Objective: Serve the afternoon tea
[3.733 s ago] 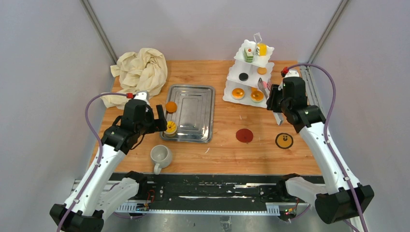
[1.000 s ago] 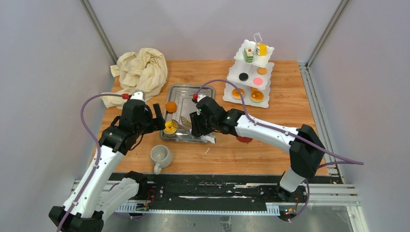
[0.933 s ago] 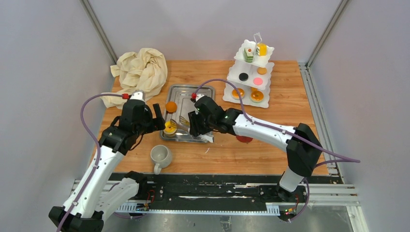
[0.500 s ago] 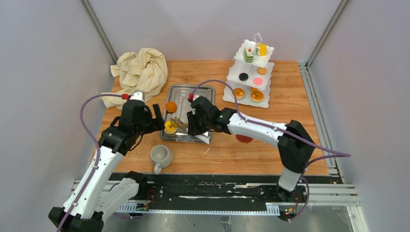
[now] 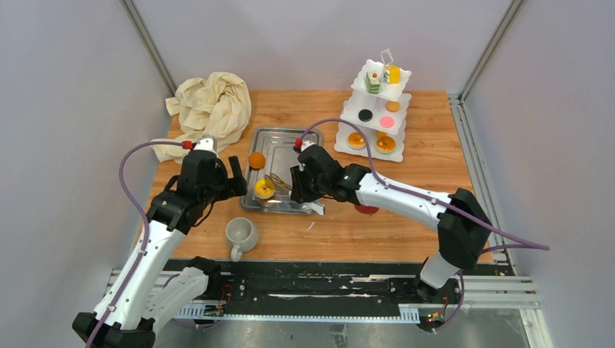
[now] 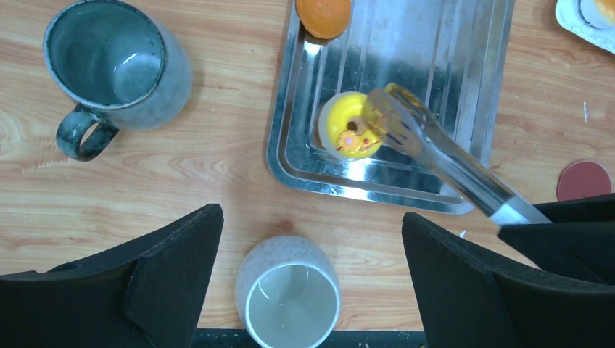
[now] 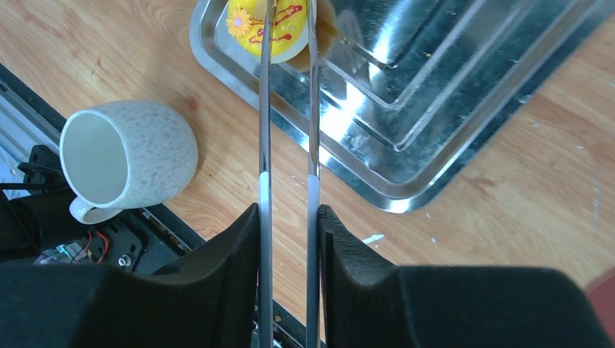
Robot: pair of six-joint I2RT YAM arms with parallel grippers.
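Change, arm: the right arm (image 5: 406,199), beside the stand (image 5: 352,116) 3.7 s ago, now reaches across to the tray (image 5: 279,148).
Change, cake: the yellow-topped cake (image 5: 264,187) sits a little right of where it was half a second ago, in the tray's near-left part.
Jaws, right: the right gripper (image 7: 288,217) is clamped on the tongs (image 6: 450,163), whose tips pinch that cake.
Jaws, left: the left gripper (image 6: 312,217) is spread wide and holds nothing.
Around: the cloth (image 5: 212,105) lies far left; the stand is at the far right.
In the way: the left arm (image 5: 156,232) hides the grey mug (image 6: 116,65) from above; the red disc (image 6: 584,181) lies partly under the right arm.
Counts: one tray, one three-tier stand, two mugs with the off-white mug (image 5: 241,233), eight cakes on the stand, two on the tray with the orange tart (image 5: 256,159).
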